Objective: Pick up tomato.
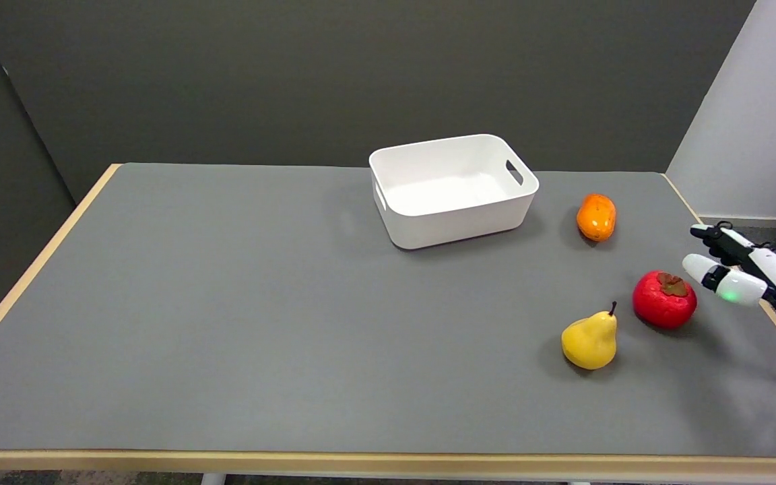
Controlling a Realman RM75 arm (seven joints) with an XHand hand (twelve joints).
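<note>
tomato (664,300): red, with a brown calyx on top, set on the table (260,303) near the right edge, about midway between the far and near edges; untouched.
right hand (745,269): held in the air just beside the tomato, on its right-edge side; fingers apart, nothing held, no contact seen.
step judged: approach not yet closed; the grasp is still to be made.
risk, rolling: the tomato is round and smooth-looking, so it could be nudged away by a fingertip (694,266) arriving first on one side, and sent toward the pear or off line.
risk, pear (590,340): yellow, standing near the tomato on its near-left side; it could be knocked over if the fingers are swept past the tomato.
risk, table edge: the hand enters over the right edge, so a low approach could be caught on the rim.
risk, slip: a pinch placed too high, near the calyx, could be lost as the tomato is lifted.
orange fruit (596,216): well apart, toward the far right corner; unlikely to be disturbed.
white bin (455,222): farther off, by the far edge; not involved.
</note>
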